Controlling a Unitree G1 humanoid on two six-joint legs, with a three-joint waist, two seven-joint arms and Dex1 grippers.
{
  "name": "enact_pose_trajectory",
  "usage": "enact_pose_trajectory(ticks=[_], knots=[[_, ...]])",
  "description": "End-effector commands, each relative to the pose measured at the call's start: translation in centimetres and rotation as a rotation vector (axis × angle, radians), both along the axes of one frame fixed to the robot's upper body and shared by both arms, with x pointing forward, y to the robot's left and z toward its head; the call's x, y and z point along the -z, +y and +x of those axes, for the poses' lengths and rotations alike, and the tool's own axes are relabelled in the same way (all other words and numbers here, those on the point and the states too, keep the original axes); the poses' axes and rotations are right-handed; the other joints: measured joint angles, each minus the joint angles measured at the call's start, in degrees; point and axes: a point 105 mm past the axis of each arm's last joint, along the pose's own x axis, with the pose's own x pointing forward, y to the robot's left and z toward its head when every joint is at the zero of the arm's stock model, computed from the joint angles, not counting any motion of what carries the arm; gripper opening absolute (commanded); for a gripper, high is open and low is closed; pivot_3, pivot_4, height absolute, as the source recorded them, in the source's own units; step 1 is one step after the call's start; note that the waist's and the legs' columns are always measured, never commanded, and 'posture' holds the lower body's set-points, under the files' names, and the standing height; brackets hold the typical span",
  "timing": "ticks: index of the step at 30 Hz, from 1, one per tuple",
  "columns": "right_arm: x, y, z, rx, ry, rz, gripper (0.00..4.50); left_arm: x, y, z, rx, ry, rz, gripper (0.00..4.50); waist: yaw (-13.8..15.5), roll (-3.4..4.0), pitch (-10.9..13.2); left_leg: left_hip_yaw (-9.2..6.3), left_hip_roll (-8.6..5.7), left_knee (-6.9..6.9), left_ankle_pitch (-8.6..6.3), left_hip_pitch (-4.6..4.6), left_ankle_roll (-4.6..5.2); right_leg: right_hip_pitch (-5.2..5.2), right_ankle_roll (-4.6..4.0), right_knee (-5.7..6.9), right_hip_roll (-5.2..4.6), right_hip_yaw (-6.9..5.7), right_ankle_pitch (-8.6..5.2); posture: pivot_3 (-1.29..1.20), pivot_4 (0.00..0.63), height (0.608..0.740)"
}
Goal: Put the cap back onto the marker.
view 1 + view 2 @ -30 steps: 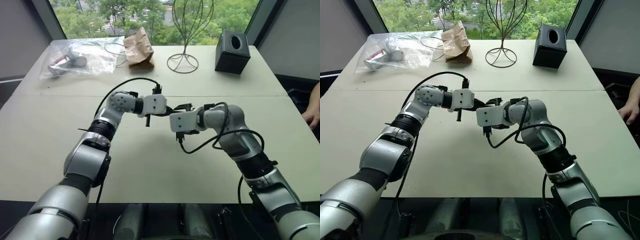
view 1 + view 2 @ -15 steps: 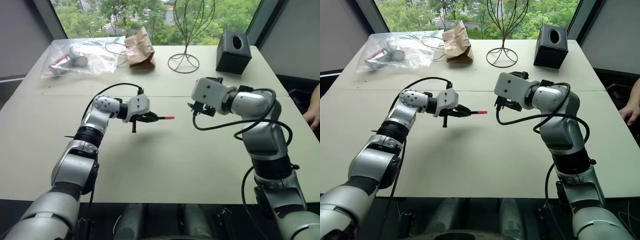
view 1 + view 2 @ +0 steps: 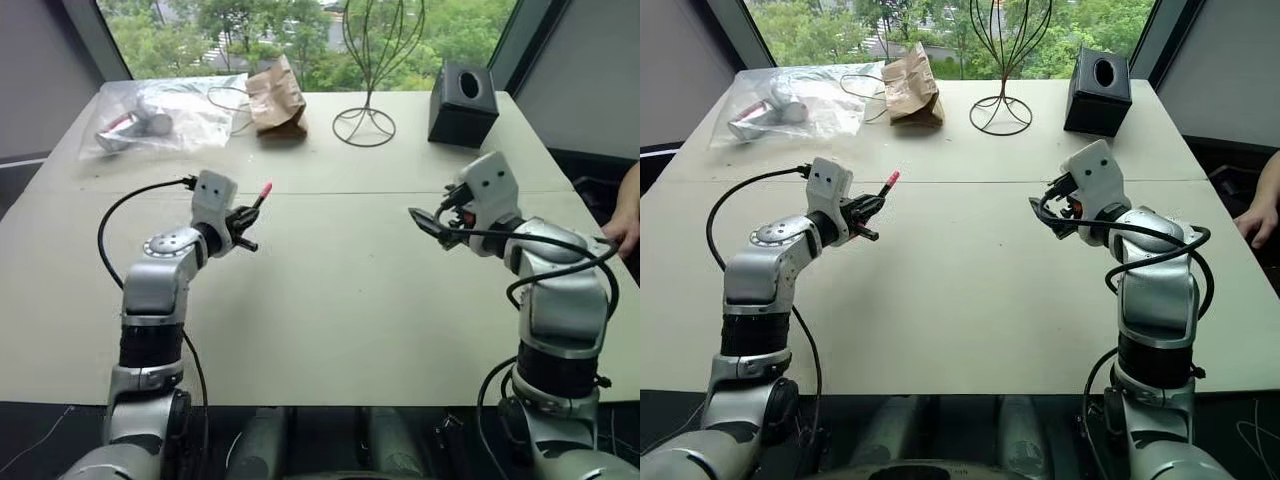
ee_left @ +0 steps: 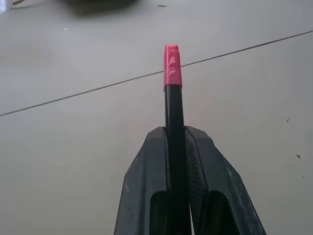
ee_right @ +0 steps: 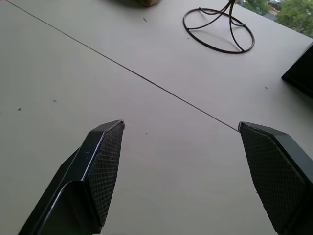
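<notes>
- The left gripper (image 4: 177, 147) is pressed together on the marker (image 4: 174, 147), pinching its black barrel between both fingers (image 4: 144, 186).
- The red cap (image 4: 171, 73) sits on the marker's far end, beyond the fingertips, above the seam of the table (image 3: 330, 300).
- From the head camera, the marker (image 3: 252, 202) is held above the table's left half, its red end pointing toward about 1 o'clock from the gripper.
- The right gripper (image 5: 183, 147) is spread wide with nothing between its two black fingers (image 5: 105, 161); bare tabletop and the seam show in the gap.
- In the head view the right gripper (image 3: 428, 222) hangs over the table's right half, well apart from the marker, at about 3 o'clock from it.
- At the table's far edge: a clear plastic bag (image 3: 165, 112) at 11 o'clock, a crumpled brown paper bag (image 3: 276, 95) beside it, a wire stand (image 3: 366, 122) at 12 o'clock, and a black box (image 3: 463, 102) at 1 o'clock.
- A person's hand (image 3: 628, 215) shows at the right edge.
</notes>
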Motion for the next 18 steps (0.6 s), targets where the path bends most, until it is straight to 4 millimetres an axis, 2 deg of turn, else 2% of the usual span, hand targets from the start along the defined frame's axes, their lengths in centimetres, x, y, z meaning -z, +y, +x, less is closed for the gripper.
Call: enact_pose_trajectory(ticks=[1, 4, 8, 12, 13, 18], knots=[[-0.4, -0.5, 0.4, 0.041, -0.074, 0.015, 3.85, -0.3, 1.1, -1.2, -0.081, -0.056, 0.013, 0.0, 0.12, 0.01, -0.01, 0.01, -0.01, -0.01, 0.01, 0.01, -0.02, 0.01, -0.03, -0.01, 0.0, 0.0, 0.02, 0.0, 0.15, 0.74], [0.1, -0.4, 0.6, 0.047, -0.081, 0.036, 3.85, -0.3, 1.2, -1.3, -0.097, -0.077, 0.0, 0.0, 0.29, 0.01, -0.01, 0.0, 0.03, 0.0, 0.01, 0.05, -0.03, 0.07, -0.06, -0.06, 0.0, 0.0, 0.02, 0.0, 0.15, 0.74], [0.9, -0.5, 0.7, 0.05, -0.075, 0.036, 3.91, 0.2, 1.3, -1.2, -0.103, -0.068, 0.0, 1.88, 0.33, 0.01, -0.01, -0.02, 0.03, 0.02, 0.02, 0.01, -0.06, 0.1, -0.07, -0.17, -0.01, -0.02, 0.03, 0.0, 0.15, 0.74], [1.2, -0.7, 0.9, 0.057, -0.078, 0.041, 3.91, 0.6, 1.1, -1.3, -0.091, -0.072, -0.003, 4.09, 0.22, 0.01, -0.01, 0.01, 0.03, -0.05, 0.03, 0.0, -0.05, 0.1, -0.08, -0.27, -0.01, -0.01, 0.04, 0.0, 0.15, 0.74], [1.2, -0.8, 1.0, 0.063, -0.082, 0.048, 3.91, 0.4, 1.1, -1.2, -0.088, -0.079, -0.014, 4.47, 0.18, 0.01, -0.01, 0.02, 0.03, -0.07, 0.03, 0.0, -0.05, 0.09, -0.08, -0.28, -0.01, -0.01, 0.03, 0.0, 0.15, 0.74], [-0.4, -1.8, 1.0, 0.11, -0.188, 0.156, 3.91, -3.0, 2.8, -0.3, -0.09, -0.189, -0.08, 4.47, 0.23, 0.01, -0.01, 0.01, 0.04, -0.08, 0.03, 0.0, -0.05, 0.08, -0.08, -0.29, 0.01, -0.02, 0.03, 0.0, 0.15, 0.74]])
